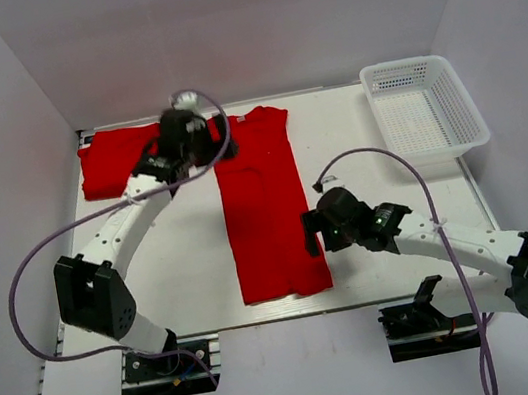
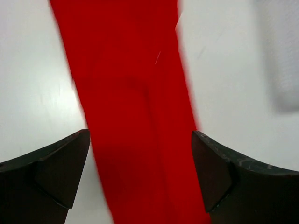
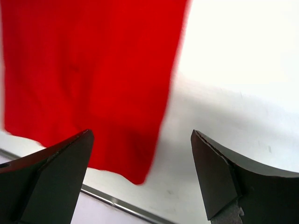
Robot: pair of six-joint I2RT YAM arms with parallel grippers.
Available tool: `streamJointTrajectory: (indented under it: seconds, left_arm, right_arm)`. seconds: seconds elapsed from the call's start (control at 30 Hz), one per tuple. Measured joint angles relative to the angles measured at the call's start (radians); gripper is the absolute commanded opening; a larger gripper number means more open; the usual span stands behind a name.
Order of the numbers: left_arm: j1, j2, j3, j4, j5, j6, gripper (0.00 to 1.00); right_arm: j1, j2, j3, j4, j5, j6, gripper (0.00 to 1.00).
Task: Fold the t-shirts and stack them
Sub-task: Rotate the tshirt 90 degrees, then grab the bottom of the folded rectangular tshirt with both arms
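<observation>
Two arms reach over the table [image 1: 195,270]. The left arm stretches far forward, and the left gripper [image 1: 194,133] hangs above the collar end of the long red t-shirt [image 1: 264,208], jaws wide apart, released. The right arm bends inward; the right gripper [image 1: 313,233], also released, hovers at the shirt's near right edge. A second folded t-shirt [image 1: 116,161] lies in the far left corner.

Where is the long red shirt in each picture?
Top view: the long red shirt lies down the middle of the white table.
Left wrist view: it runs top to bottom between the open left fingers.
Right wrist view: it fills the upper left, its corner near the table's edge.
Shared landmark: the white table beside it.
</observation>
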State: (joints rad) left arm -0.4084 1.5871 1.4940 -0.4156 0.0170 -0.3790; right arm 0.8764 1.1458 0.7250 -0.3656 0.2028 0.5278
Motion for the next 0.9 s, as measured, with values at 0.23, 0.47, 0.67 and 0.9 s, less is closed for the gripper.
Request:
streamJointTrajectory:
  seconds: [0.23, 0.47, 0.67, 0.9]
  left_arm:
    - [-0.129, -0.083, -0.549, -0.154, -0.010, -0.112, 0.99]
    - [-0.243, -0.394, -0.798, -0.275, 0.047, -0.240, 0.99]
    - [-0.313, -0.438, -0.846, -0.301, 0.063, -0.292, 0.99]
    - [-0.371, -0.409, -0.874, -0.293, 0.077, -0.317, 0.90]
  right_arm:
    - [0.000, 0.001, -0.126, -0.086, 0.025, 0.134, 0.90]
    - [0.011, -0.016, -0.194, -0.108, 0.000, 0.230, 0.90]
    - [0.048, -0.019, -0.198, -0.105, -0.019, 0.282, 0.90]
    - [0.086, 0.038, -0.167, -0.100, -0.031, 0.305, 0.67]
